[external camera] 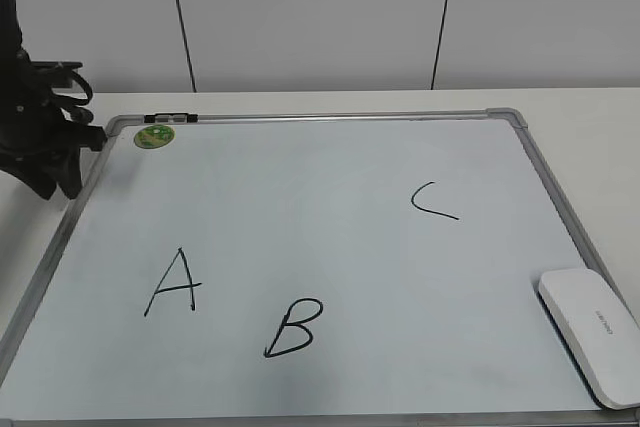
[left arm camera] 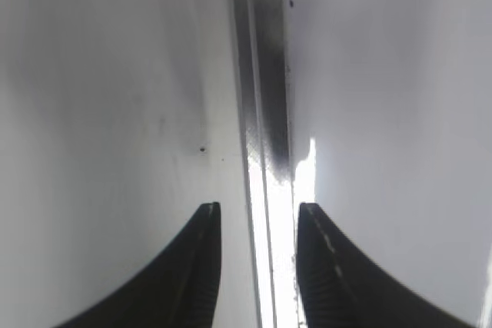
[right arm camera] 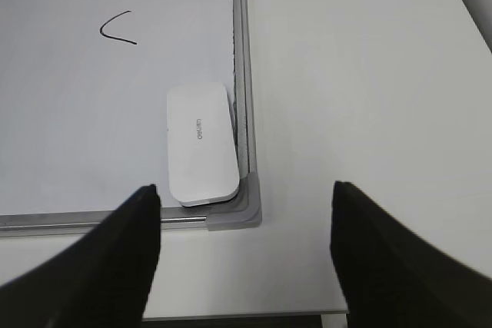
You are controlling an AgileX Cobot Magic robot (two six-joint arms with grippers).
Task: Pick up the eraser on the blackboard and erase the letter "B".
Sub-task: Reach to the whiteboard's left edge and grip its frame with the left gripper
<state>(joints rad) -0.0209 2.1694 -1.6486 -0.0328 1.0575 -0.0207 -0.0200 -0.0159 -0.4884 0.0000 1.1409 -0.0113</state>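
The white eraser (external camera: 592, 335) lies flat on the blackboard (external camera: 320, 177) at its near right corner; it also shows in the right wrist view (right arm camera: 200, 144), against the frame. The black letter "B" (external camera: 293, 328) is at the near middle, between "A" (external camera: 174, 283) and "C" (external camera: 433, 201). My left gripper (external camera: 62, 182) hangs over the board's left frame edge, open and empty; its wrist view shows the jaws (left arm camera: 257, 213) astride the frame rail. My right gripper (right arm camera: 246, 193) is open and empty, high above the table, short of the eraser's corner. It is out of the exterior view.
A small round green magnet (external camera: 154, 135) and a black clip (external camera: 171, 119) sit at the board's far left corner. The white table (right arm camera: 361, 97) lies to the right of the board. A panelled wall (external camera: 320, 17) stands behind.
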